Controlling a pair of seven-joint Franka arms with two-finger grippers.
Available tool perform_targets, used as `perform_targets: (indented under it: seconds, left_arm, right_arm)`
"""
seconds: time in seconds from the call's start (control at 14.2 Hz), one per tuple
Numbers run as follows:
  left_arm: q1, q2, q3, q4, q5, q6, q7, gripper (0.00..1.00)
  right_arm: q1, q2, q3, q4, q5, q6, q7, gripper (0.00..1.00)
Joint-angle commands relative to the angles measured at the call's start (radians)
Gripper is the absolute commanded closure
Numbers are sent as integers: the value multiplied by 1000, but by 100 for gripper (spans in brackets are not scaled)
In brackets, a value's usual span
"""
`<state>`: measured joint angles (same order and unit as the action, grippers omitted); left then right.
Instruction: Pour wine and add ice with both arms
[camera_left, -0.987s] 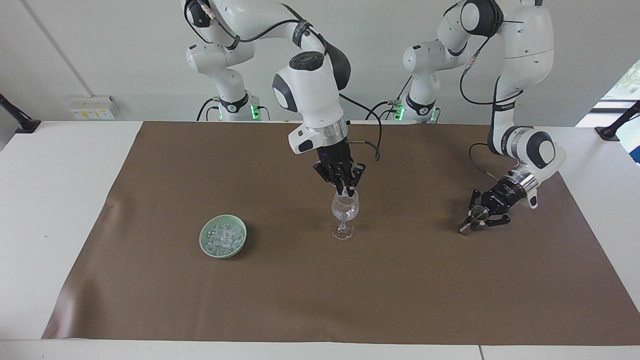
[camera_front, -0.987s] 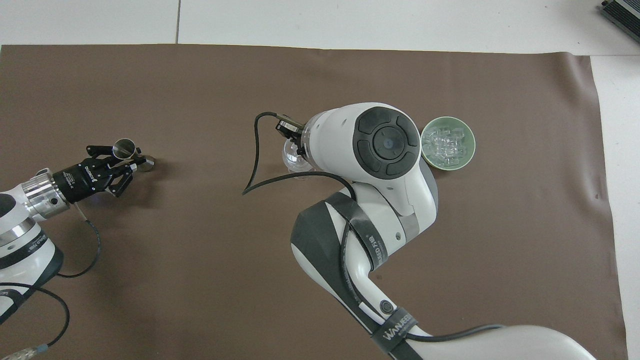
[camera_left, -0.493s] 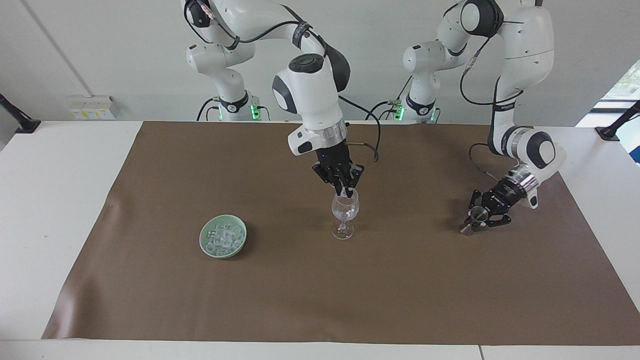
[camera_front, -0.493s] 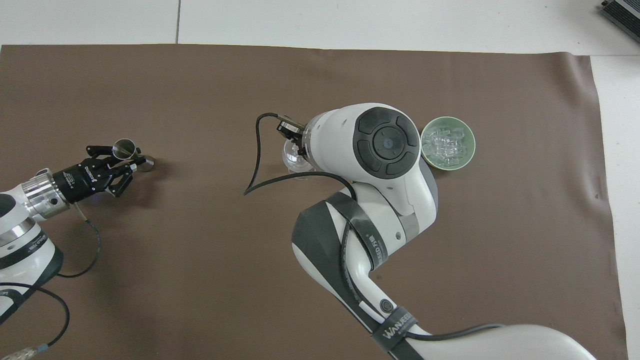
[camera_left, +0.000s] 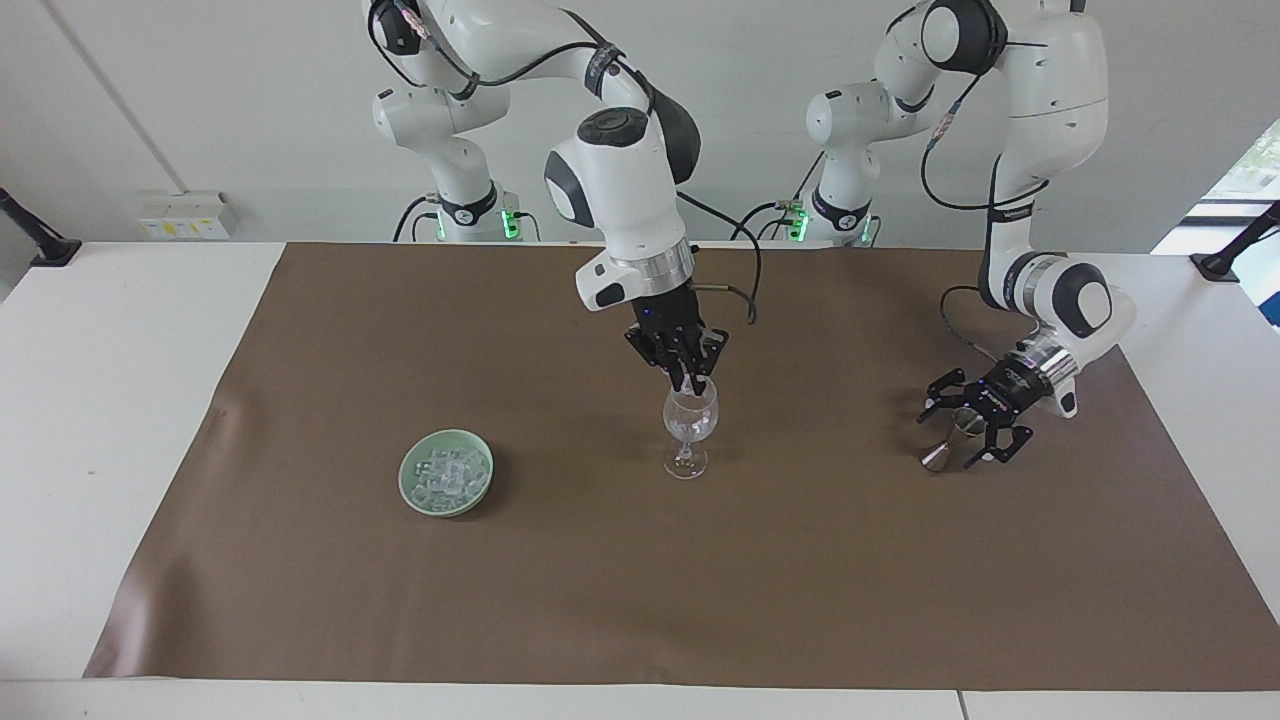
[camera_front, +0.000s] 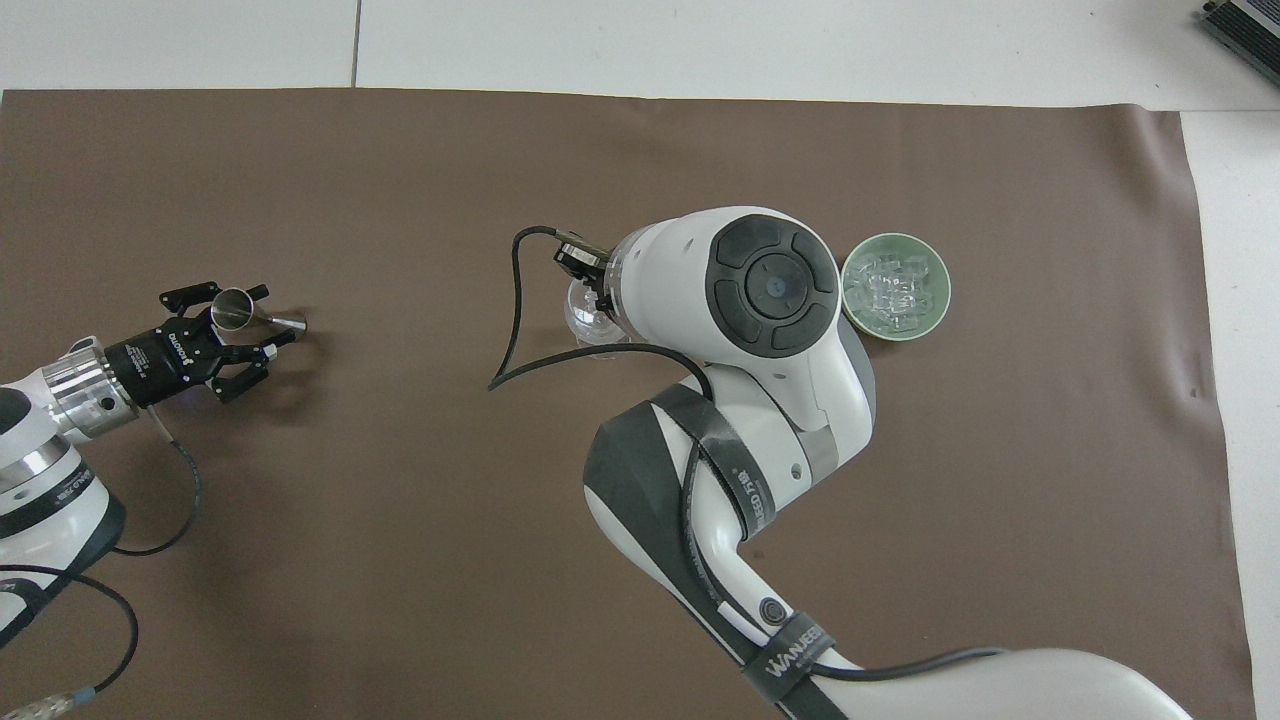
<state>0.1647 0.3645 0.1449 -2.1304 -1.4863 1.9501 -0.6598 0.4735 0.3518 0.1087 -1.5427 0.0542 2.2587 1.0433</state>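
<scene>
A clear stemmed glass (camera_left: 688, 432) stands mid-mat with some ice (camera_left: 686, 426) in its bowl. My right gripper (camera_left: 692, 384) points down at the glass's rim, its tips just inside the bowl. In the overhead view the right arm's wrist covers most of it and part of the glass (camera_front: 583, 316). A pale green dish (camera_left: 446, 472) holds heaped clear ice cubes (camera_front: 890, 290), toward the right arm's end. My left gripper (camera_left: 968, 422) is open, low over the mat, with a small metal jigger (camera_left: 952, 440) standing between its spread fingers; it also shows in the overhead view (camera_front: 262, 326).
A brown mat (camera_left: 640, 600) covers most of the white table. The green dish (camera_front: 932, 300) sits beside the glass. The jigger (camera_front: 238, 308) is toward the left arm's end.
My left gripper has opened and let go of the jigger, which stays on the mat. My right gripper has stayed still at the glass's rim.
</scene>
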Motion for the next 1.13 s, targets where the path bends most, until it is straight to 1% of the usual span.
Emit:
perform_targets:
  seconds: [0.0,0.14,0.28,0.49,0.63,0.7,0.78,0.92,0.99,1.06]
  left_arm:
    - [9,13,1,46,90,-2,14,0]
    - [9,11,1,75,156,6,14,0]
    - [9,11,5,119,258,21,12,0]
    - [9,10,19,173,400,17,12,0]
    - [7,7,21,220,507,10,12,0]
    - [6,4,21,245,567,10,14,0]
    - [4,1,21,271,624,7,14,0]
    - [3,-16,18,314,711,0,17,0]
    - [-1,-30,9,345,759,-2,38,0]
    - [-5,-38,5,368,794,-13,52,0]
  right_arm:
    - [-10,-5,5,-13,-2,19,-25,65]
    - [-10,-5,6,-11,-2,18,-25,65]
    - [-10,-7,5,-10,-2,10,-23,65]
    - [-12,-16,2,2,-20,-45,-28,65]
    - [-32,-54,-3,30,-20,-140,-64,65]
    - [-52,-80,-3,32,-17,-186,-107,63]
    - [-67,-109,-3,30,-13,-238,-149,59]
    - [-113,-177,-3,21,-11,-359,-271,54]
    - [-153,-218,-3,15,-10,-434,-357,48]
    - [-191,-255,-3,10,-5,-496,-429,44]
